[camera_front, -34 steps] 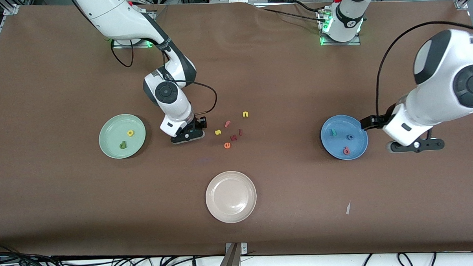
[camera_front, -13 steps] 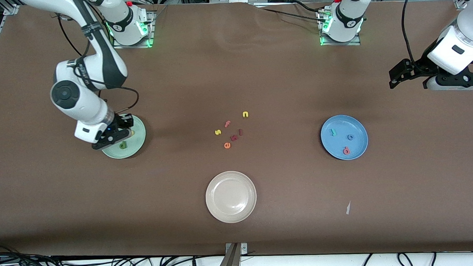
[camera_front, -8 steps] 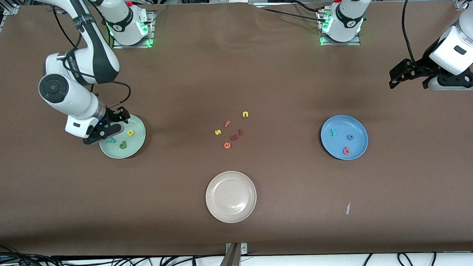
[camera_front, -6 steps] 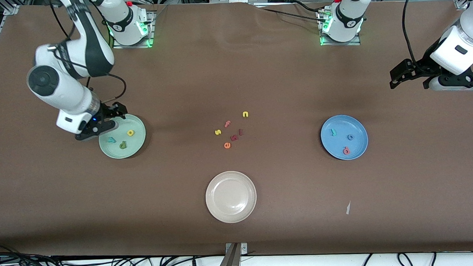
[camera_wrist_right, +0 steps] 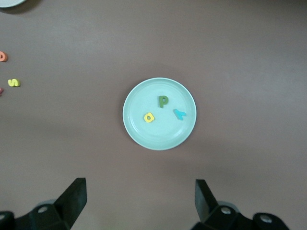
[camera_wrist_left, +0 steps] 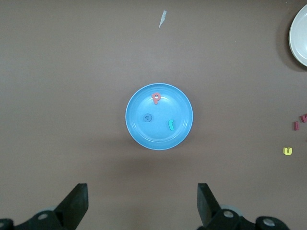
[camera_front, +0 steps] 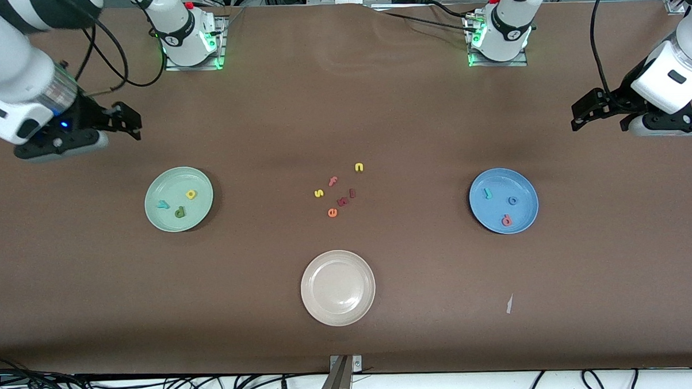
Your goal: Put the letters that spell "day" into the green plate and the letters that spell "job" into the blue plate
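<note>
Task apparently complete: green plate [camera_front: 178,198] holds d, a, y; blue plate [camera_front: 503,200] holds j, o, b (letters tiny). Left gripper [camera_front: 608,109] and right gripper [camera_front: 99,127] hover wide open, empty; nothing further needed.

Counts: 3 plates total, namely 1 green plate [camera_front: 178,199], 1 blue plate [camera_front: 504,200], 1 cream plate [camera_front: 338,287].

Green plate holds 3 letters: dark green d [camera_front: 179,212], yellow a [camera_front: 191,194], teal y [camera_front: 163,204].

Blue plate holds 3: teal j [camera_front: 487,193], blue o [camera_front: 512,200], red-orange b [camera_front: 506,220].

Loose letters [camera_front: 338,190] on the counter [camera_front: 96,284]: 6.

Paper scrap [camera_front: 508,304]: 1.
</note>
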